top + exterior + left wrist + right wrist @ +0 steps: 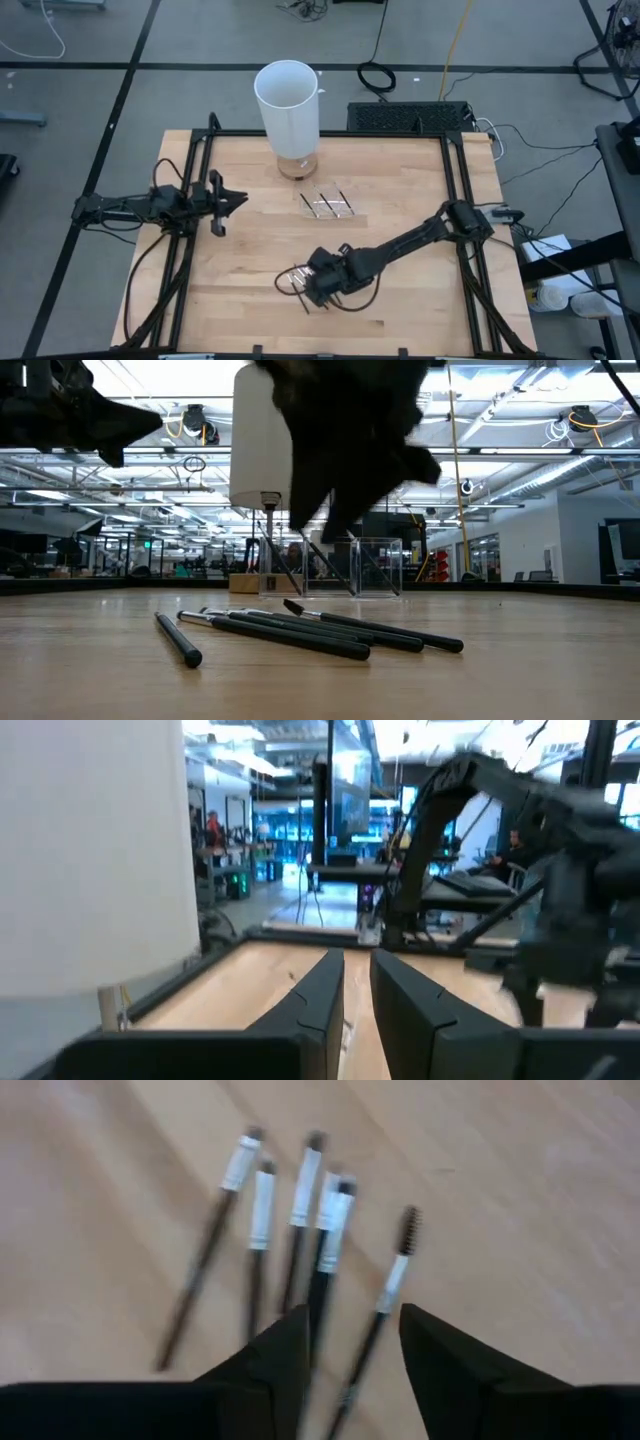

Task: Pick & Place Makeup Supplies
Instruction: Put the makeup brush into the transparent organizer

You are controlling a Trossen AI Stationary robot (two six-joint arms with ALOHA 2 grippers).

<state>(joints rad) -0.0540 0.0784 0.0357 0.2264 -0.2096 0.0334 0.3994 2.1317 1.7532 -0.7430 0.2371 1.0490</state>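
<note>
Pale butcher-block wood makes up the table, framed by dark rails; near its front edge, a little left of the middle, lies a loose cluster of makeup brushes, thin dark sticks with white ferrules and small tips; from table height they show as a fan of black handles flat on the wood, one shorter stick apart from the rest toward that picture's left; the right wrist view counts about six of them, side by side and slightly splayed, one with a spiralled spoolie head.

The right gripper reaches in from the right edge and hangs low over the cluster; its two dark fingers stand apart, with the handle ends of the two nearest brushes running into the gap between them; nothing is pinched, and every brush rests on the wood; whether the fingertips touch the table I cannot tell.

Further back, around the table's centre, a small clear tray sits with three thin dark lines across it; behind it, near the rear edge, a tall white cylinder stands upright on a wooden base.

The left gripper waits above the left half of the table, pointing toward the centre, well away from the brushes; its fingers are close together with a narrow slit between them, holding nothing.
</note>
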